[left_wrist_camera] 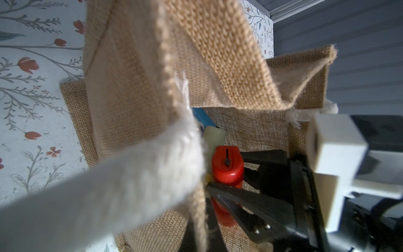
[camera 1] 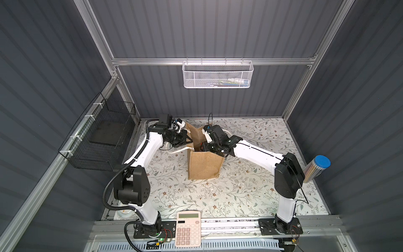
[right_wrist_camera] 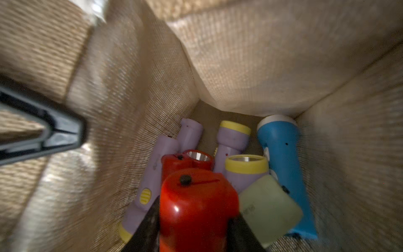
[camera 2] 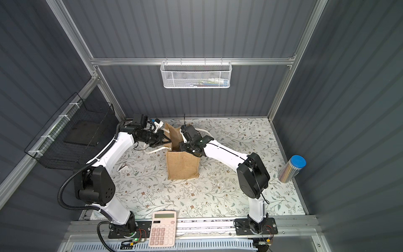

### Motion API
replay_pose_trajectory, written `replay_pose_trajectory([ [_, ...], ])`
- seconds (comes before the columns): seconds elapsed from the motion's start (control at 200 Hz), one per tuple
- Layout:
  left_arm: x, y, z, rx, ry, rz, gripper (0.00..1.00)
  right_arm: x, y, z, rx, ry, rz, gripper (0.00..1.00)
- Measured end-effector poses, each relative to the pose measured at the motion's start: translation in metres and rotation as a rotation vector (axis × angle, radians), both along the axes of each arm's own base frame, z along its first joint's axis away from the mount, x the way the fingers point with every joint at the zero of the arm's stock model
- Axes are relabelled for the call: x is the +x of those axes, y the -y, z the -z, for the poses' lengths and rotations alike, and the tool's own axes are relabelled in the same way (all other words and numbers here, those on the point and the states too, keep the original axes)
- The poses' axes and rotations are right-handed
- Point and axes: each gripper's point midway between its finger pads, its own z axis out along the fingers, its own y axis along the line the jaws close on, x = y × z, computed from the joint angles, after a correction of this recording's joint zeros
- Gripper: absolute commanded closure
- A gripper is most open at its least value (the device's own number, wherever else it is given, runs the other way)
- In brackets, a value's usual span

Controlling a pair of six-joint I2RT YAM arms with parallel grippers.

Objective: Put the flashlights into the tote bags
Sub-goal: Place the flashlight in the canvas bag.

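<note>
Inside, right gripper [right_wrist_camera: 194,229] grips red plastic flashlight [right_wrist_camera: 196,200] (lilac flashlights [right_wrist_camera: 233,139] beneath); left gripper [camera 1: 188,141] pinches tan jute tote bag [camera 1: 205,165] at its rim.

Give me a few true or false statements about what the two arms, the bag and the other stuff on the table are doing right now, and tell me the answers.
1. The right pincer grips a red flashlight inside the tote bag. True.
2. The left pincer hangs open, clear of the bag. False: it is shut on the bag's rim.
3. A blue flashlight lies in the bag. True.
4. The calculator lies inside the bag. False: it lies at the front edge of the table.
5. The pencil tube has a red cap. False: its cap is blue.
</note>
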Motion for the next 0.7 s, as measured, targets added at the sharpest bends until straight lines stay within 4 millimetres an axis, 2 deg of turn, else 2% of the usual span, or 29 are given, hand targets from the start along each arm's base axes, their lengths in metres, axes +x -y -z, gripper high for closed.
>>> replay_pose_trajectory([
  [0.12,0.002,-0.001,-0.001,0.004,0.006,-0.006,1.0,0.007,-0.001,0.018,-0.053,-0.015,0.008,0.37],
  [0.17,0.002,-0.001,-0.002,0.007,0.007,-0.006,0.93,0.009,-0.003,0.02,-0.057,-0.025,0.017,0.29],
  [0.24,0.003,-0.001,-0.004,0.015,0.011,-0.008,0.84,0.009,-0.004,0.015,-0.061,-0.02,0.017,0.24],
  [0.32,0.006,-0.003,-0.009,0.029,0.031,-0.012,0.79,0.009,-0.004,0.002,-0.055,-0.005,0.015,0.19],
  [0.435,0.012,-0.005,-0.022,0.049,0.075,-0.016,0.71,0.008,-0.003,-0.036,-0.015,0.039,0.011,0.12],
  [0.62,0.021,-0.007,-0.054,0.06,0.156,-0.024,0.67,0.0,0.003,-0.136,0.118,0.184,-0.002,0.08],
  [0.7,0.024,-0.007,-0.072,0.062,0.2,-0.022,0.66,-0.008,0.014,-0.17,0.16,0.24,-0.002,0.07],
])
